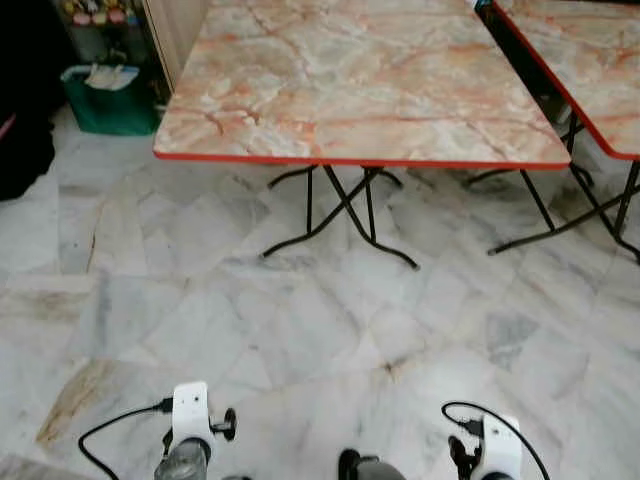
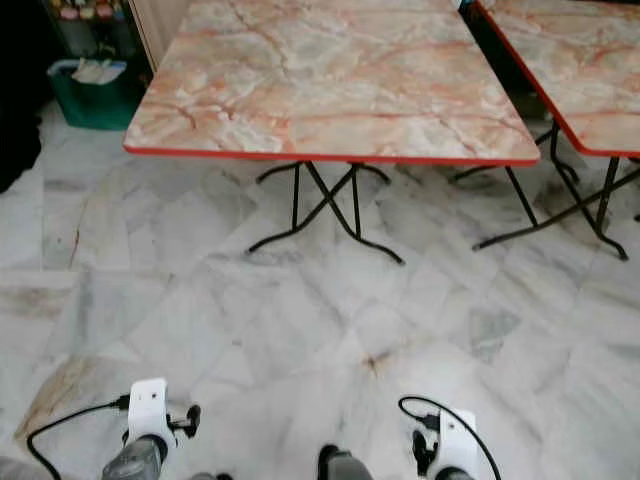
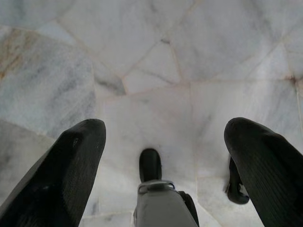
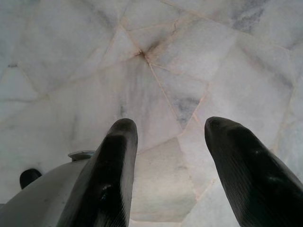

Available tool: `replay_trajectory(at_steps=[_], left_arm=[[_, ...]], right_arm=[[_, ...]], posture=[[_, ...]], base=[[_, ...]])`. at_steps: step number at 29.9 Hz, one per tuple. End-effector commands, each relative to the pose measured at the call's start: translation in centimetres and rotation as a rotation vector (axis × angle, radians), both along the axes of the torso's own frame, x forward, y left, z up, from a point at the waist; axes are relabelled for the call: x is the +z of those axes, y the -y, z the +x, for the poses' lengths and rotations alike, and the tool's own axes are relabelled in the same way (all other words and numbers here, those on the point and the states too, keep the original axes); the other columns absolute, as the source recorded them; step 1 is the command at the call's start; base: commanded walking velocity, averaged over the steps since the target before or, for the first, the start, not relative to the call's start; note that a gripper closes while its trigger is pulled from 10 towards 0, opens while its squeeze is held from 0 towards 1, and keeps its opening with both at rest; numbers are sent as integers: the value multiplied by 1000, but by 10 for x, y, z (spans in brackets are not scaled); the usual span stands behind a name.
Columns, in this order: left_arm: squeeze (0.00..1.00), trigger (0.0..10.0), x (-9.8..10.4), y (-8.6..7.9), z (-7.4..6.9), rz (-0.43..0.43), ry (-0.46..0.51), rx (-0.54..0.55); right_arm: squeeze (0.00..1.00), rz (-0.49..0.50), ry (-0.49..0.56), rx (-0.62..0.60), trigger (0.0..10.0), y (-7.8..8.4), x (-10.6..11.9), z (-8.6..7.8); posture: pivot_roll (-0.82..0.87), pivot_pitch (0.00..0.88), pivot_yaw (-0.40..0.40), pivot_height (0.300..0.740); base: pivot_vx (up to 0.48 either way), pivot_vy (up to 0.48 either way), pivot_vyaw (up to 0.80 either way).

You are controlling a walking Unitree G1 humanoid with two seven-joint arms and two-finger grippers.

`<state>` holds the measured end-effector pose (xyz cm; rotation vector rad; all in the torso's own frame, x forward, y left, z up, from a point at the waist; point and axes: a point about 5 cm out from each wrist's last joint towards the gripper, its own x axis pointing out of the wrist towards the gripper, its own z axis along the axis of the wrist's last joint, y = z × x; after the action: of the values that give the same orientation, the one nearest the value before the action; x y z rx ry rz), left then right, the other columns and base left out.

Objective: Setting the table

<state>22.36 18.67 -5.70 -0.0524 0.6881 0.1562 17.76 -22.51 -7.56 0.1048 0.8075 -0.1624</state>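
I see the square pink-marble surface with red edging point(image 1: 350, 90) ahead of me, its top bare. Left tool point(image 3: 163, 137) and right tool point(image 4: 170, 137) hang wide over grey marble floor point(image 1: 300, 330).

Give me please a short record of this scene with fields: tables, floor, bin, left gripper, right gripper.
tables: marble-pattern table with red edge ahead; second table to its right
floor: pale marble floor
bin: green bin left of the table, paper inside
left gripper: left gripper open, holding nothing, above floor
right gripper: right gripper open, holding nothing, above floor
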Motion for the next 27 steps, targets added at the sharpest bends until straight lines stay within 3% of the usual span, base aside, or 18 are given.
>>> replay_trajectory(at_steps=[1, 27], left_arm=[[0, 10000, -9, -1, -12, 13, -62, -3], [0, 10000, -9, -4, -14, 37, -81, -37]], right_arm=[[0, -5, -6, -5, 10000, 3, -1, -3], [0, 2, -4, 5, 10000, -2, -1, -1]], posture=[[-33, 218, -48, 740], [-33, 179, -21, 740]], base=[[0, -244, 0], [0, -267, 0]])
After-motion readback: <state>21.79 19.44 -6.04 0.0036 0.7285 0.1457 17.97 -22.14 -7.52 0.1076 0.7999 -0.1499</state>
